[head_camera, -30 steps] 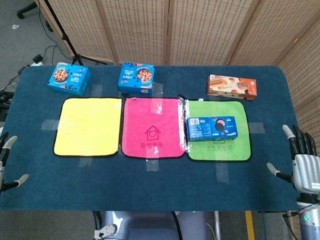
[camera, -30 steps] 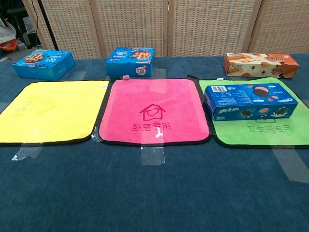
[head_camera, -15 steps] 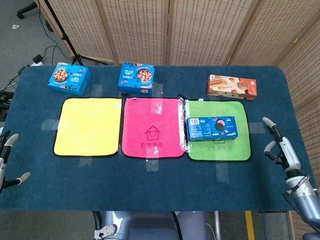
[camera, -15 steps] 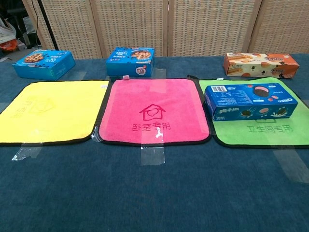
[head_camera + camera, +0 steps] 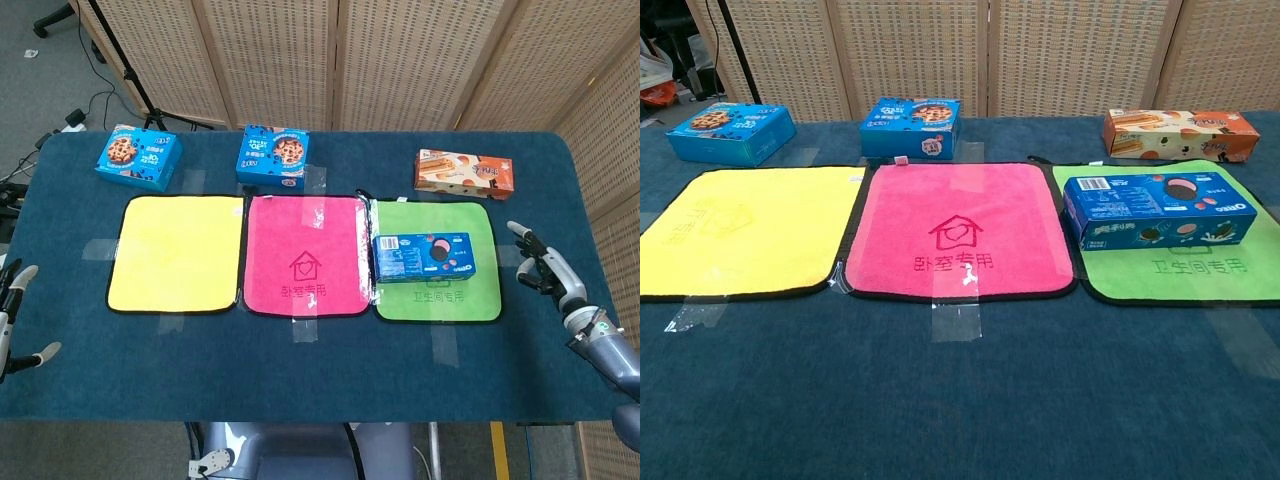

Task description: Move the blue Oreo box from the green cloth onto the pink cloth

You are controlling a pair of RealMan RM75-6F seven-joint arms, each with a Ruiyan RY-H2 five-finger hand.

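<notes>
The blue Oreo box (image 5: 423, 256) (image 5: 1158, 209) lies flat on the green cloth (image 5: 437, 299) (image 5: 1180, 270), near its left edge. The pink cloth (image 5: 305, 256) (image 5: 960, 232) sits just left of it, with nothing on it. My right hand (image 5: 543, 268) hovers over the table right of the green cloth, fingers apart and holding nothing, a short way from the box. My left hand (image 5: 10, 320) shows only at the far left edge of the head view, fingers spread, empty. Neither hand appears in the chest view.
A yellow cloth (image 5: 177, 252) lies left of the pink one. Two blue cookie boxes (image 5: 139, 156) (image 5: 273, 156) and an orange biscuit box (image 5: 466, 172) stand along the table's far side. Clear tape strips hold the cloths' edges down.
My right hand has moved down and leftward from the table's right front edge toward the green cloth. The box and the left hand have stayed put.
</notes>
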